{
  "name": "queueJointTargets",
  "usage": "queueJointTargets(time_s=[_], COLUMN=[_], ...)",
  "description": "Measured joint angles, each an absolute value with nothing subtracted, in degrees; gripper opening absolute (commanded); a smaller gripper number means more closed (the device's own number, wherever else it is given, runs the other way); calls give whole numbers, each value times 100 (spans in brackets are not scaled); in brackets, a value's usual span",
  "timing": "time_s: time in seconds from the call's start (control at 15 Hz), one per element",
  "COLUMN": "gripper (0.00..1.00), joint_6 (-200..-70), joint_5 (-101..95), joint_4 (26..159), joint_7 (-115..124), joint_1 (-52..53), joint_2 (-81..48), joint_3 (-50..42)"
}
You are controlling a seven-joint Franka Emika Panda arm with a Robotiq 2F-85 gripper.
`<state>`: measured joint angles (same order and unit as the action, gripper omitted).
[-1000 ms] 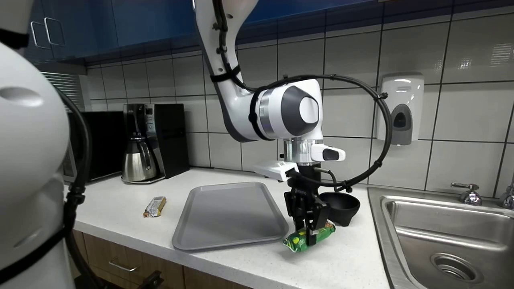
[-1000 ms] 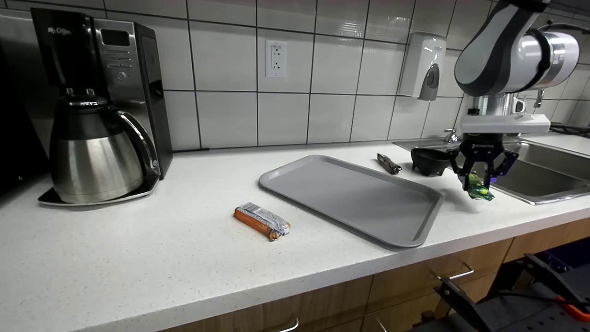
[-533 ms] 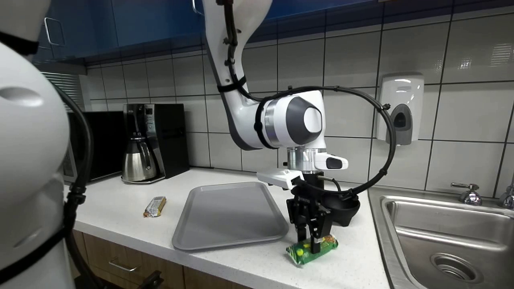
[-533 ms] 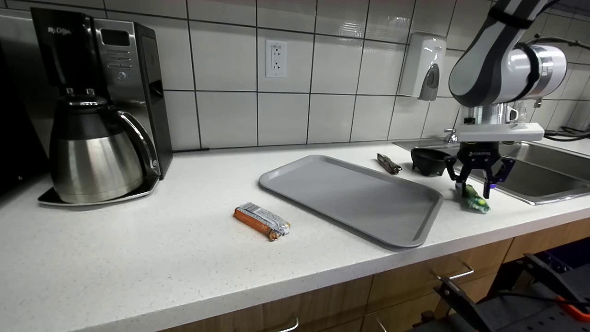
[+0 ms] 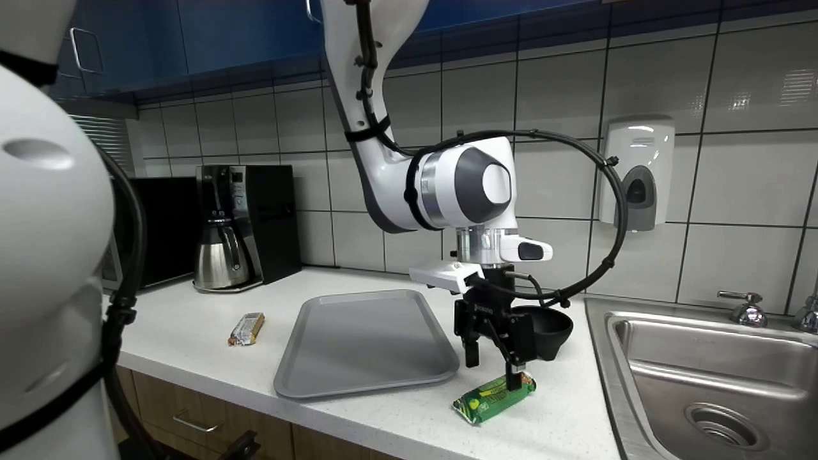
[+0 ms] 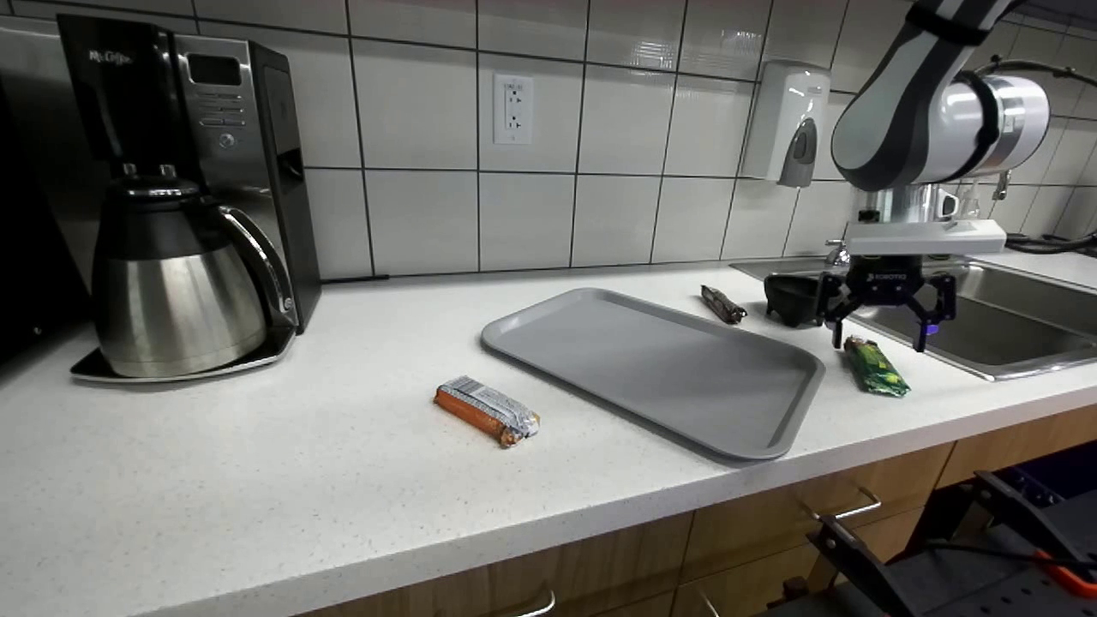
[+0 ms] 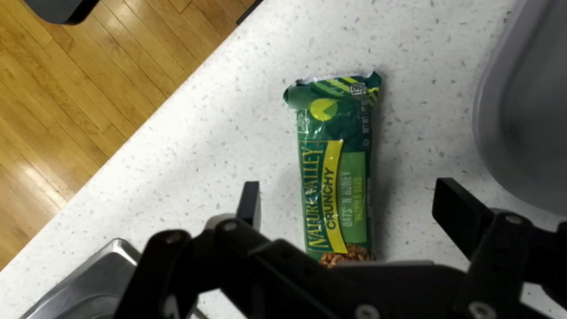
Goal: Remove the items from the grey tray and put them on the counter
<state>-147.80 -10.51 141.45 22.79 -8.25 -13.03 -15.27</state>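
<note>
NATURE VALLEY, I read on the green bar [image 7: 334,177] in the wrist view, then CRUNCHY along the yellow stripe, OATS 'N HONEY on the paler green panel and 190 near one end of the wrapper, where a small patch was blurred. My own gripper [image 6: 879,337] bore the name ROBOTIQ in an exterior view, and the coffee maker [image 6: 240,163] there read Mr. Coffee. The print on the silver-and-orange bar [image 6: 487,411] was too small to make out.

A second earlier I had the green bar pinched and tilted, up off the counter [image 6: 300,480]. By this moment it lay flat on the counter, between the grey tray [image 6: 651,368] and the sink [image 5: 709,377], near the black bowl [image 6: 793,300]. My fingers [image 7: 463,217] had spread wide, one on each side of it and clear of both edges. The tray had stayed put, and so had the silver-and-orange bar, on the coffee maker's side of it, and the dark stick [image 6: 722,304], between tray and bowl.
</note>
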Motion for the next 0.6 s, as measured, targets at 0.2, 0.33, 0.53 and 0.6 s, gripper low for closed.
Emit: queueJointTargets(time_s=[0.2,0.33,0.53,0.6], gripper=[100,100,100,100], joint_6=[-14741,-14699,-14584,-14537], joint_5=[-1061,-1088,-1204,-1250], joint_4=[14219,14317,14508,14575], joint_7=[2284,2300,2408,2471], joint_1=[-715,-620,-497,-466], joint_2=[-1069,-862,-490,-357], joint_3=[-1527,-1524,-1474,-1435])
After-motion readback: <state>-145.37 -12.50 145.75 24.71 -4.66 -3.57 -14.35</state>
